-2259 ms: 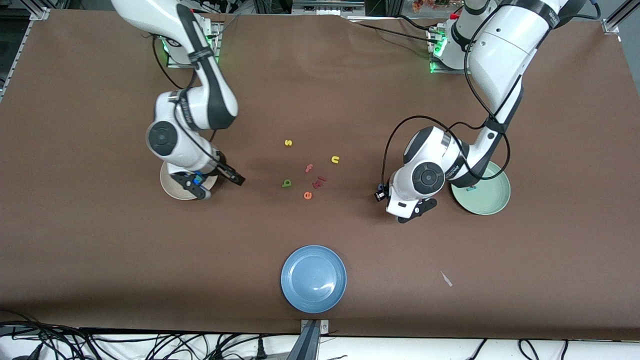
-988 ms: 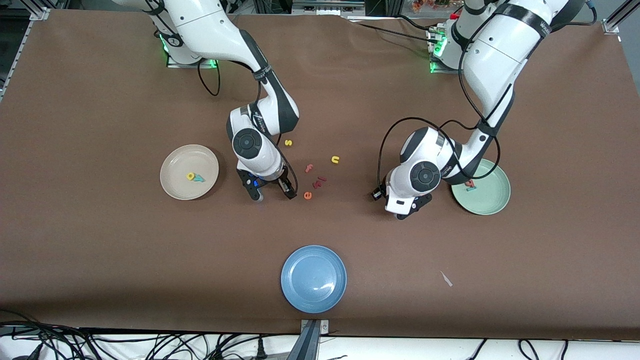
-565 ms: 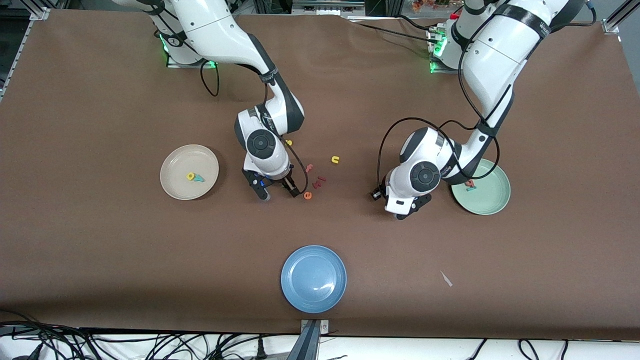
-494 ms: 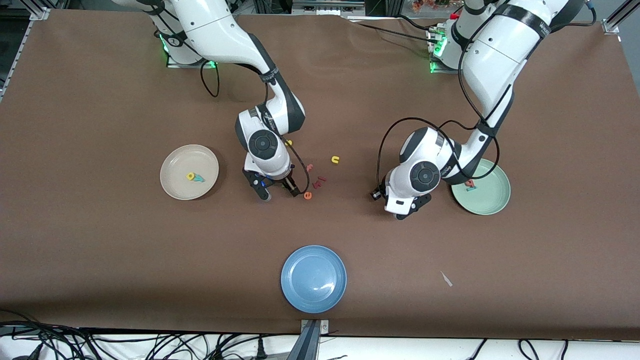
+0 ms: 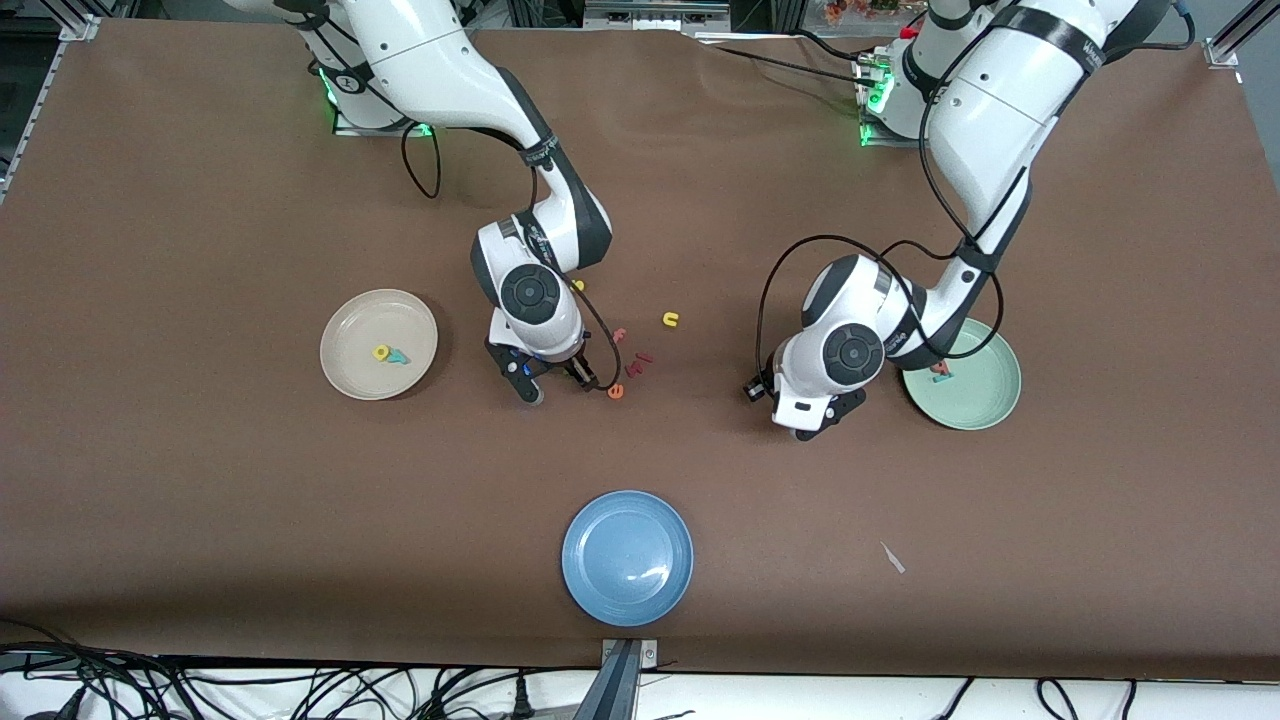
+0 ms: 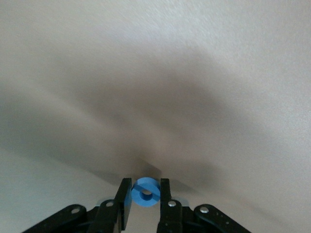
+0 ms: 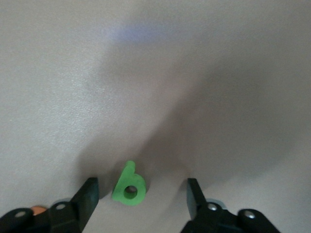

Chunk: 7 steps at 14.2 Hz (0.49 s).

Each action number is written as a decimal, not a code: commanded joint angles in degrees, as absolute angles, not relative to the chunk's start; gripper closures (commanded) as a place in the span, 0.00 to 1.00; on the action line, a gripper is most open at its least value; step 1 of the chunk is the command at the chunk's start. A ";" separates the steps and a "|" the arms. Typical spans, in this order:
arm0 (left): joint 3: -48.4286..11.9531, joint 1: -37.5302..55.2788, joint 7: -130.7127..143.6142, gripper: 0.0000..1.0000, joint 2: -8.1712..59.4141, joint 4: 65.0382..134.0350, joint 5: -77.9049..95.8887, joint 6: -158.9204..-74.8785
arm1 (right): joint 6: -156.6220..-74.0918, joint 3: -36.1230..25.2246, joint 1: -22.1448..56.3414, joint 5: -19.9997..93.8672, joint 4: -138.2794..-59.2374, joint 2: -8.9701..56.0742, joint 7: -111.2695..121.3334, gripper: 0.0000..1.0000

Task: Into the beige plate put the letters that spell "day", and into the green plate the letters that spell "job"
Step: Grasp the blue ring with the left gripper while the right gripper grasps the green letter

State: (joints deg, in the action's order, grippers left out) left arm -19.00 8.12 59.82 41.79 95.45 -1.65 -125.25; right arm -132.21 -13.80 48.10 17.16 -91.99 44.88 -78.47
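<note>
Since the green letter [image 7: 129, 187] lies flat on the bench, well in from every edge, between the wide-spread fingers of the right tool [image 5: 560, 388] and nearer to one finger than the other, it could be pushed aside or spun when the fingers close. The orange letter [image 5: 616, 391] sits just beside one finger (a sliver of it shows in the right wrist view) and might be knocked or pinched along with it.

A blue ring [image 6: 146, 192] is gripped at the very fingertips of the left tool [image 5: 822, 418], which hangs over bare bench beside the green plate [image 5: 990, 400]. If let go there, the ring would miss the plate, and so shallow a hold could slip.

Three plates are counted:
- The beige plate [image 5: 350, 375], toward the right arm's end, holds two letters.
- The green plate, toward the left arm's end, seems to hold two.
- The blue plate [image 5: 627, 557], at the edge nearest the front camera, holds none.

About five stray pieces are left mid-bench.
</note>
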 commanded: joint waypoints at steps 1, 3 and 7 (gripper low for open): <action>-18.72 5.28 52.16 1.00 36.75 95.98 -0.70 -119.63 | -131.22 -14.06 48.08 16.26 -89.91 46.32 -78.93 0.31; -18.72 2.83 45.39 1.00 35.08 95.98 -0.79 -116.99 | -131.31 -14.06 48.08 16.26 -89.91 46.32 -78.93 0.44; -18.54 -3.85 25.46 1.00 33.23 96.15 -0.97 -113.39 | -131.48 -14.06 48.34 16.26 -89.91 46.58 -78.14 0.62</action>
